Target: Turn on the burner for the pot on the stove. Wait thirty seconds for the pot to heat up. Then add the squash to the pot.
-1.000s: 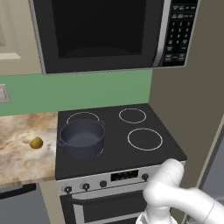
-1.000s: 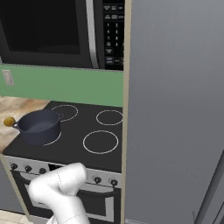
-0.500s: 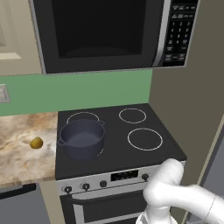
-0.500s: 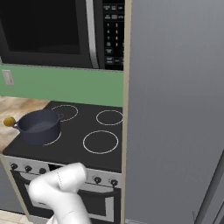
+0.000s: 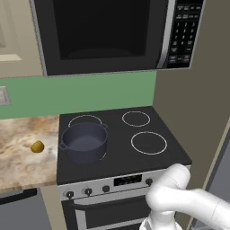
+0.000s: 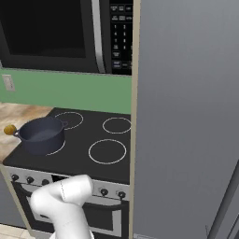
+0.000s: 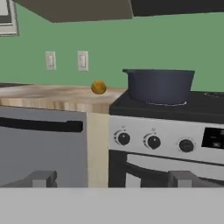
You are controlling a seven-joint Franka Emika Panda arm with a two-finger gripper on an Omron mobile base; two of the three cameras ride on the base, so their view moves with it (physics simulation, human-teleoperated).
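While the arm sits low before the stove (image 5: 121, 155), the left base view puts the pot (image 5: 84, 143) on the front-left burner (image 5: 90, 152), with the squash (image 5: 37, 146) apart on the counter (image 5: 22, 157) just off the stove's left edge. Right base view: pot at the cooktop's left edge, knobs (image 6: 103, 192) along the front panel. Hand view: gripper (image 7: 111, 177) spread wide, holding nothing, facing the left knobs (image 7: 123, 138). Judged step: burner not yet on; next, picking the knob that serves the pot's ring.
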